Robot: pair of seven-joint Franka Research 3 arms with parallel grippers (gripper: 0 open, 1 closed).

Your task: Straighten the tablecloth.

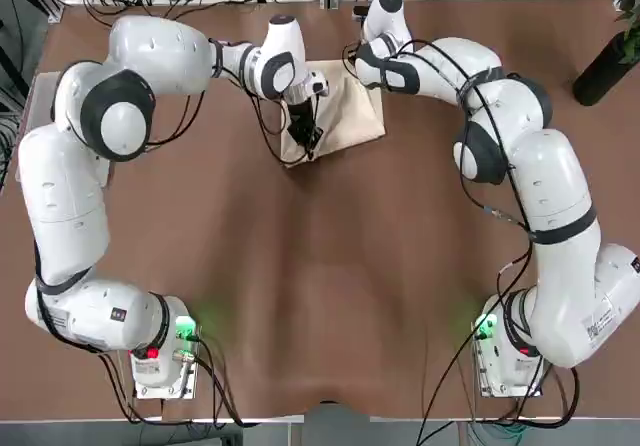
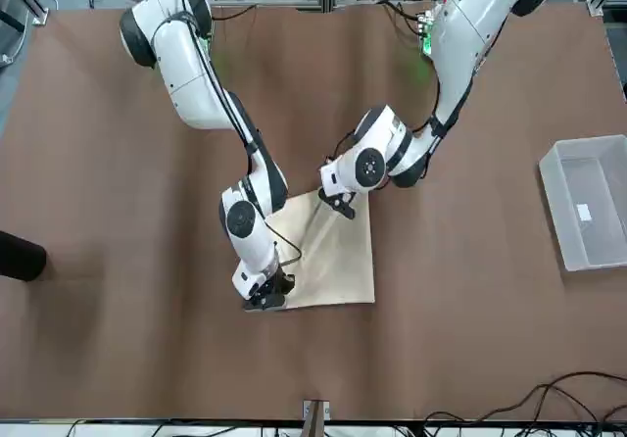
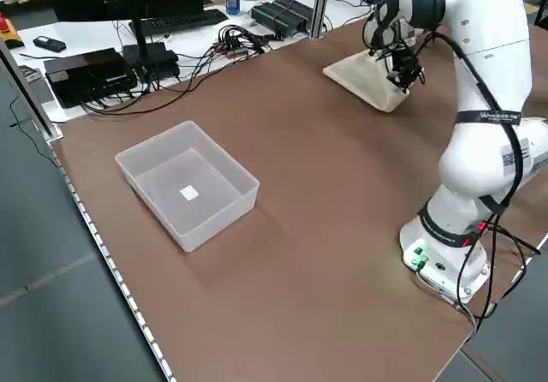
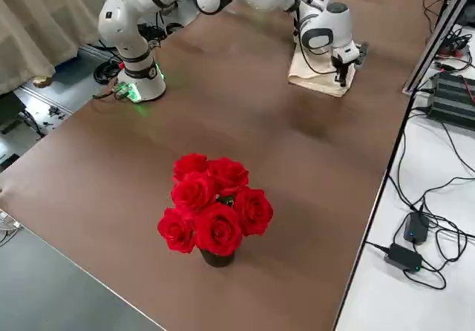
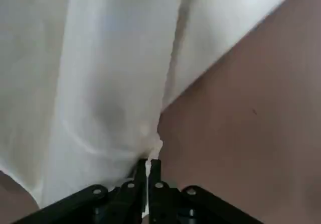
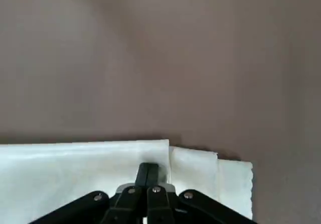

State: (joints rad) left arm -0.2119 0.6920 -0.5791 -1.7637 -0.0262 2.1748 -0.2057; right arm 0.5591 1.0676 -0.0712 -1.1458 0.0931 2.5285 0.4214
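While both arms reach over the tablecloth (image 2: pixel 338 266), it lies at the far part of the brown covering (image 2: pixel 460 290), around the middle from side to side. Cream sheet, partly opened out, partly doubled; layered edges show in the right wrist view.

Left gripper (image 5: pixel 148 164) at the cloth's border nearer the robot, toward its left side. Jaws narrow, pinching fabric; the cloth rises in soft folds from the fingertips, one flap slanting off beside them. Right gripper (image 6: pixel 147 168) low at the far side, by the robot's right-hand corner. Jaws closed, right over the cloth's edge; cannot tell whether any fabric is caught between them.

Step in hand, as I judge it: opening and squaring the sheet, left hand working an edge while the right is placed to anchor or tug the opposite corner. Straightening looks unfinished, given the folds and stacked layers.

Next move calls for a slow, low pull of the pinched edge away from the right gripper, enough to draw the layers apart and flatten the creases. Thin fabric, likely to slip or bunch; too hard a tug could drag the whole sheet askew. Then lay the edge down and release gently.
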